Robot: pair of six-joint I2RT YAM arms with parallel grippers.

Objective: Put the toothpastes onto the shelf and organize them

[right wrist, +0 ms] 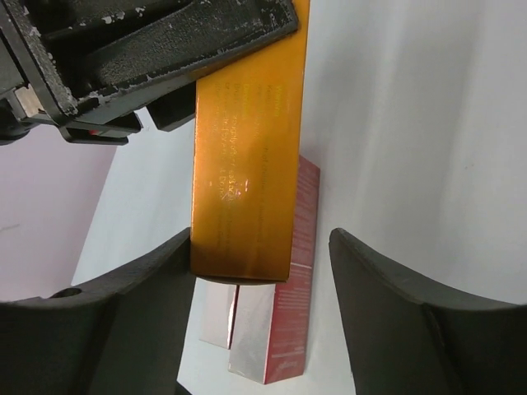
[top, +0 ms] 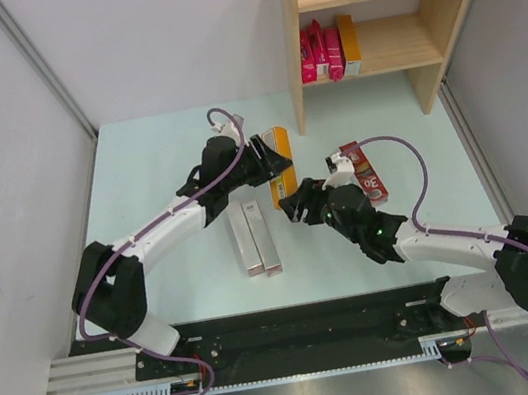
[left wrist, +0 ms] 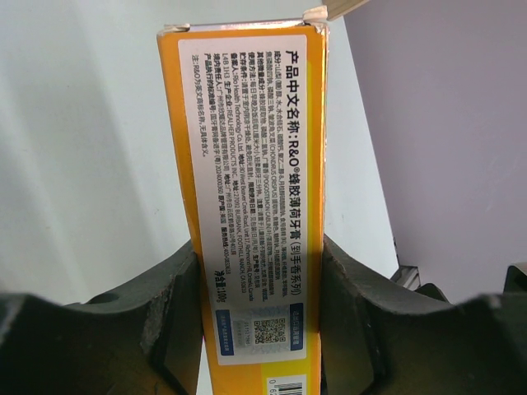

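My left gripper [top: 272,163] is shut on an orange-yellow toothpaste carton [top: 280,139] and holds it above the table just left of the shelf [top: 391,46]. In the left wrist view the carton [left wrist: 251,164] stands between my fingers [left wrist: 169,317]. My right gripper [top: 293,205] is open, and the carton's lower end [right wrist: 243,189] hangs between its jaws, close to the left finger [right wrist: 140,317]. Two silver-grey cartons [top: 244,238] [top: 266,238] lie side by side on the table and also show in the right wrist view [right wrist: 257,337]. A dark red carton [top: 365,172] lies by the right arm.
Three magenta-pink cartons [top: 319,51] and a gold-tan one [top: 349,43] stand upright on the shelf's lower board at its left. The shelf's left side panel [top: 297,70] is close to the held carton. Grey walls close in both sides of the table.
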